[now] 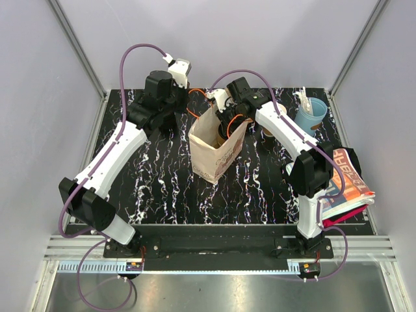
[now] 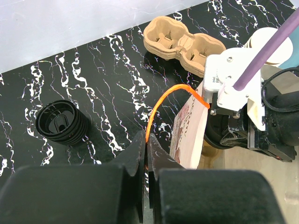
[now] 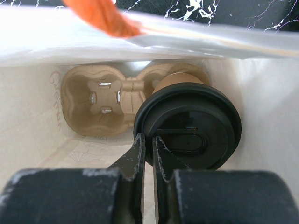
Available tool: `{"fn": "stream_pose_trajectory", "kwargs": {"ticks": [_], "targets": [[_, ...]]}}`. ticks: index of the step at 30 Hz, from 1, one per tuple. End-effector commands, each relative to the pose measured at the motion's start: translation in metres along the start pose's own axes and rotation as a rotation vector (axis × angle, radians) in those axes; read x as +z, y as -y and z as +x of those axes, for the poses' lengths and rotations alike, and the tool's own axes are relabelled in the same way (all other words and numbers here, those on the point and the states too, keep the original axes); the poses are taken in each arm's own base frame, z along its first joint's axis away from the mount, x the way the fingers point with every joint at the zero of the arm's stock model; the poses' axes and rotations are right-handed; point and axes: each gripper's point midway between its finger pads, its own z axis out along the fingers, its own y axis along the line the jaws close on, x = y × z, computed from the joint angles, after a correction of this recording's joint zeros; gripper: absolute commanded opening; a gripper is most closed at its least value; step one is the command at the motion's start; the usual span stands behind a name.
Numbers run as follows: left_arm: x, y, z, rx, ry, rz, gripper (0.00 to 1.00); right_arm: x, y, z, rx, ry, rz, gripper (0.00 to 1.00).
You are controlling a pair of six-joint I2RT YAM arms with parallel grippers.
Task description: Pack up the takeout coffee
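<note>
Takeout coffee sat inside the paper bag, right end effector pinching its lid rim, left end effector clamping the orange handle.

Takeout coffee at carrier (right well), inside bag.

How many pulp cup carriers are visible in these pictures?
2. One carrier lies on the table, outside the paper bag; the other carrier lies inside that bag, with the lidded cup. More might be hidden.
</note>
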Motion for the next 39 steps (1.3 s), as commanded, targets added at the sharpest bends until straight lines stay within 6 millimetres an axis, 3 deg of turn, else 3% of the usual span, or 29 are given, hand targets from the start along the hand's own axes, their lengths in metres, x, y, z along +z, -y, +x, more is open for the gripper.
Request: {"fn": "stream_pose_trajectory", "kwargs": {"ticks": [1,8,13,17,27,34,39], "targets": [[-0.003,0.003,-0.02,-0.011,0.067,0.01,0.0,-0.01,0.005,-0.012,-0.015,0.05,0.027,0.07],[-0.003,0.003,-0.02,-0.011,0.065,0.01,0.0,-0.009,0.005,-0.013,-0.016,0.054,0.029,0.22],[-0.004,0.003,-0.02,-0.01,0.067,0.01,0.0,-0.009,0.005,-0.011,-0.013,0.049,0.025,0.24],[-0.004,0.003,-0.021,-0.011,0.068,0.01,0.0,-0.009,0.004,-0.01,-0.011,0.045,0.024,0.39],[-0.003,0.003,-0.02,-0.01,0.065,0.01,0.0,-0.016,0.004,-0.013,-0.019,0.061,0.032,0.55],[-0.004,0.007,-0.02,-0.007,0.065,0.033,0.0,-0.032,0.003,-0.02,-0.033,0.086,0.052,0.77],[-0.003,0.007,-0.019,-0.007,0.062,0.033,0.0,-0.054,0.003,-0.028,-0.054,0.118,0.083,0.99]]}}
